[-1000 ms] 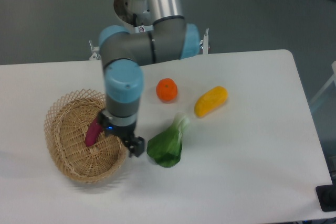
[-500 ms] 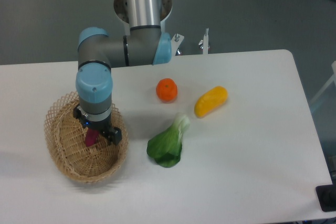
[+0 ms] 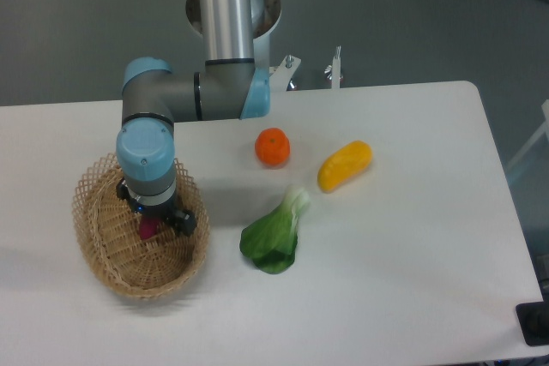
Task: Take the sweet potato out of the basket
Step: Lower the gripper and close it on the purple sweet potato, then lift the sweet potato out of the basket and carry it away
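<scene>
The tan wicker basket (image 3: 107, 250) sits at the table's left front. Inside it lies the magenta sweet potato (image 3: 148, 229), of which only a small end shows below the wrist. My gripper (image 3: 154, 222) hangs straight down into the basket, right over the sweet potato. The arm's blue wrist hides the fingers from above, so I cannot make out how the jaws stand or whether they touch the tuber.
A round orange (image 3: 273, 147) and a yellow oblong fruit (image 3: 345, 165) lie mid-table. A leafy green vegetable (image 3: 274, 237) rests just right of the basket. The arm's base stands at the table's far edge.
The arm has swung left from the basket's right rim to over its middle and sunk lower. More of the sweet potato is covered now.
</scene>
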